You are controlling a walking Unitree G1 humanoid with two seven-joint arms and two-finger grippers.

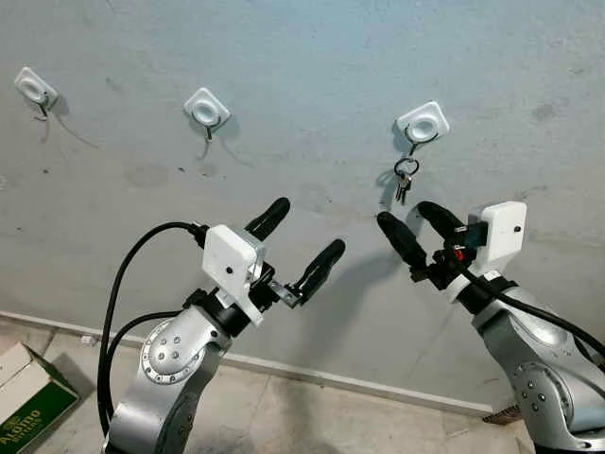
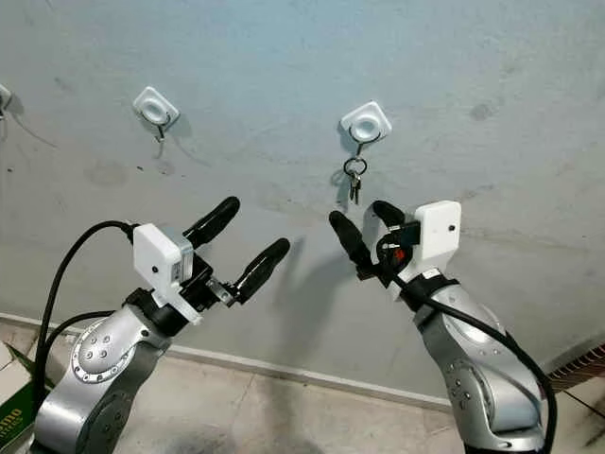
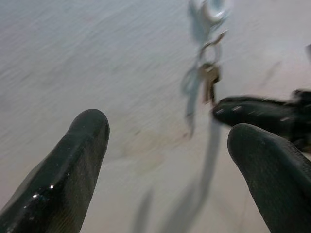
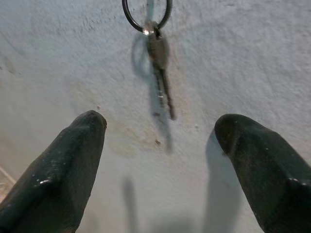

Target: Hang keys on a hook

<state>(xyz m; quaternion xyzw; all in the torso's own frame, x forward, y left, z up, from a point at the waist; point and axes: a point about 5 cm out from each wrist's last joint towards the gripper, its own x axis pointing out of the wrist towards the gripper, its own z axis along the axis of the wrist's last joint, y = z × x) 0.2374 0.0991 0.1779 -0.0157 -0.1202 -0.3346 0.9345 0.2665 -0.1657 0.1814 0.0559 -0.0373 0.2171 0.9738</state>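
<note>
- Small bunch of silver metal keys on a dark round ring (image 1: 405, 180) is hanging off the white square wall hook w/ metal prong (image 1: 422, 124); it's sitting just above & beyond the right claw's tips, flat against the pale grey-blue plaster wall (image 1: 312, 57).
- Right claw (image 1: 408, 227) is pointing up at the wall just below the keys, its black fingers (image 4: 68, 170) spread wide, gripping nothing; in the right wrist view the keys are dangling between & past the two tips, not touching either.
- Left claw (image 1: 301, 238) is hovering well to the side of the keys, away from the hook in use, also spread wide & empty.
- Two more white square hooks, one (image 1: 206, 109) up beyond the left claw and one (image 1: 36, 88) farther out to its left, are both carrying nothing.
- Green cardboard box (image 1: 28, 397) is lying on the floor far below the left claw.
- Step, as I read it: hang looks done, ring appears seated on the prong; the right claw is standing clear of it.
- Next, prob.: right claw pulling straight back w/o brushing the keys, since a nudge could lift the ring off; then both arms lowering.
</note>
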